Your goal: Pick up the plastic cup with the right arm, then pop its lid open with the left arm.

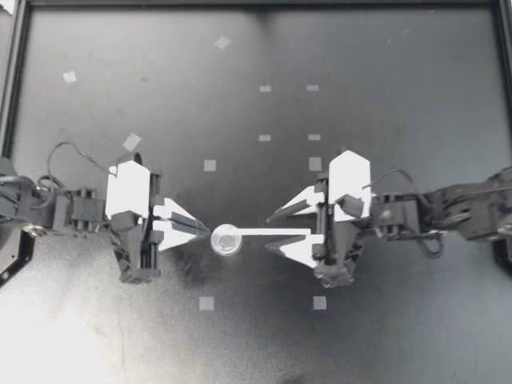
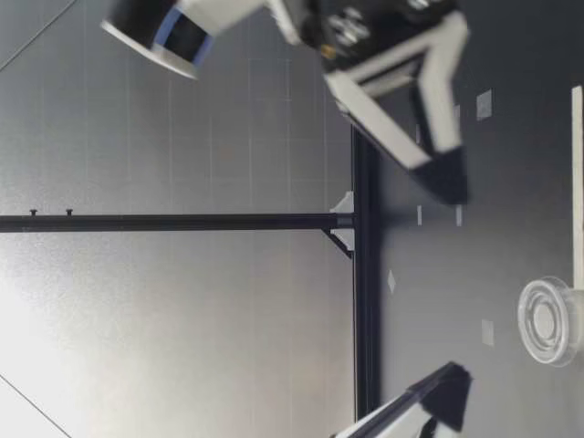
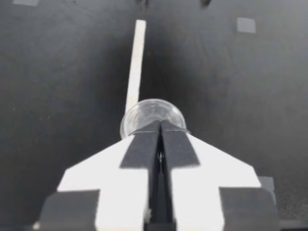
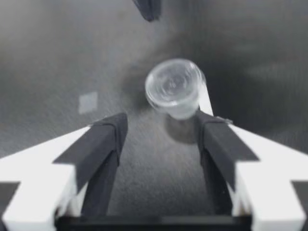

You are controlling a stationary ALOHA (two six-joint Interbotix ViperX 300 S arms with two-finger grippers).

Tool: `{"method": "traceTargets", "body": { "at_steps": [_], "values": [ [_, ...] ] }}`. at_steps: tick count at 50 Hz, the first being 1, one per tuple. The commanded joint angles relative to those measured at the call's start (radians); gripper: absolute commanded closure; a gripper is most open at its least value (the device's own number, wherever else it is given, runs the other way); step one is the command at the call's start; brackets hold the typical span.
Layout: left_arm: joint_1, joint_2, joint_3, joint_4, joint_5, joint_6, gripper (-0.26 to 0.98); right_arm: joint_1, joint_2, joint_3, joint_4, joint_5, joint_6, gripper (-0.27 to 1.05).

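Clear cup (image 1: 226, 240) sits on the table (image 1: 384, 104) between left claw (image 1: 205, 231), fingers together just beside it, and right claw (image 1: 270, 233), fingers apart.

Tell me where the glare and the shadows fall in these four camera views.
Top view: strong glare whitens the table corner on my left gripper side. Low view: bright glare on the backdrop beyond the table. Right wrist view: a dark shadow spreads beside the clear cup. Left wrist view: no glare.
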Motion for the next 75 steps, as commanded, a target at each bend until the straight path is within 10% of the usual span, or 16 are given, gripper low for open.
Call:
{"method": "traceTargets", "body": {
  "at_steps": [1, 75],
  "values": [
    [-0.005, 0.012, -0.021, 0.003, -0.014, 0.003, 0.69, 0.005, 0.018, -0.034, -0.002, -0.011, 0.009, 0.18],
    [-0.005, 0.144, -0.028, 0.005, -0.074, 0.014, 0.69, 0.005, 0.245, -0.29, -0.002, 0.15, 0.014, 0.08]
  ]
}}
